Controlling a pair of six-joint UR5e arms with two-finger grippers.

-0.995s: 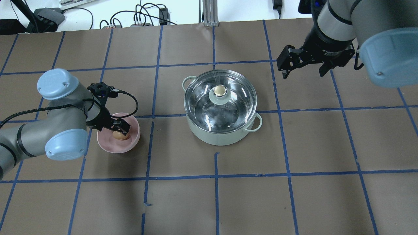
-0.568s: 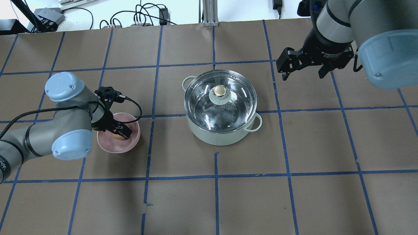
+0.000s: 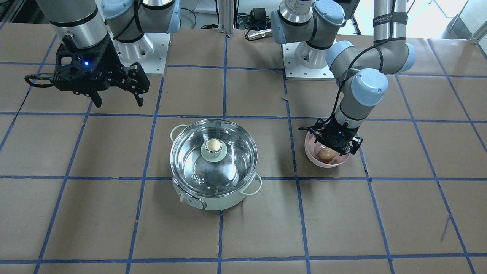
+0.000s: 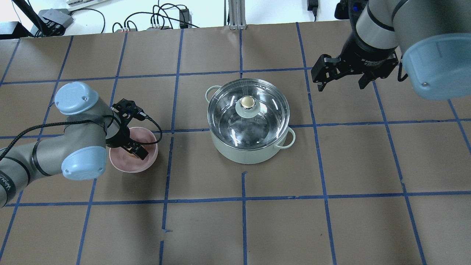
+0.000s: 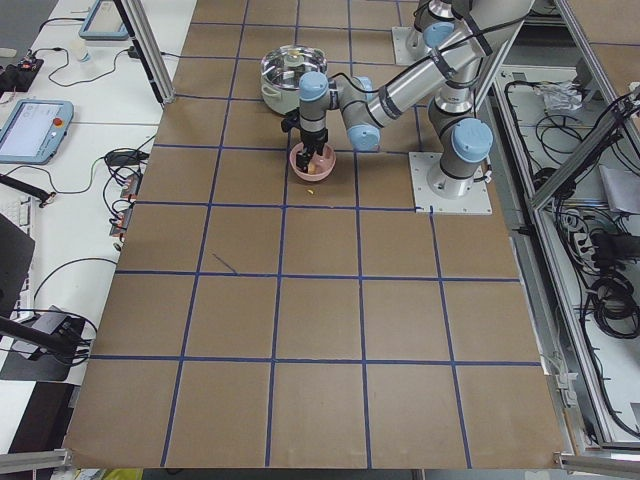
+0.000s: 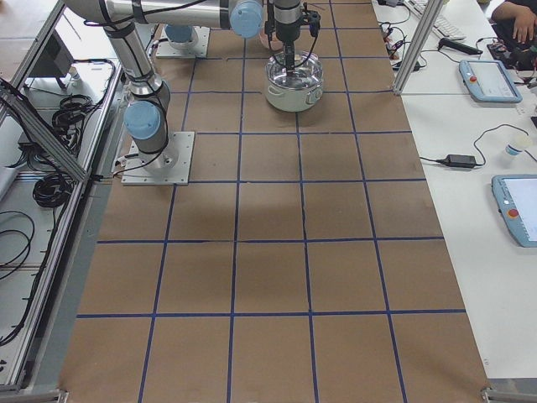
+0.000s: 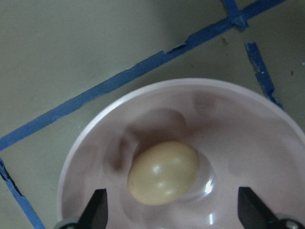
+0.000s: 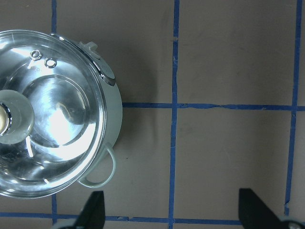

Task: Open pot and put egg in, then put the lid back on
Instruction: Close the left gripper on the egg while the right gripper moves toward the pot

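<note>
The mint-green pot [image 4: 250, 152] stands mid-table with the glass lid [image 4: 257, 125] closed on it, cream-gold knob [image 4: 248, 101] on top. It also shows in the front view [image 3: 213, 201] and the right wrist view [image 8: 112, 119]. The tan egg [image 3: 326, 153] lies in a pink bowl [image 4: 127, 166]. My left gripper [image 4: 134, 149] is open and low inside the bowl, its fingers to either side of the egg [image 7: 164, 171] without touching it. My right gripper [image 4: 341, 84] is open and empty, hovering beyond and to the right of the pot.
Brown paper with a blue tape grid covers the table [image 4: 331, 221]. The pink bowl [image 3: 323, 163] sits about one grid square from the pot. The arm bases [image 3: 308, 57] stand at the table's robot side. Cables lie beyond the far edge [image 4: 158, 18].
My left gripper has swung and lowered over the egg in the pink bowl, now covering it from above. My right gripper has held its place. Pot and lid have not moved.
</note>
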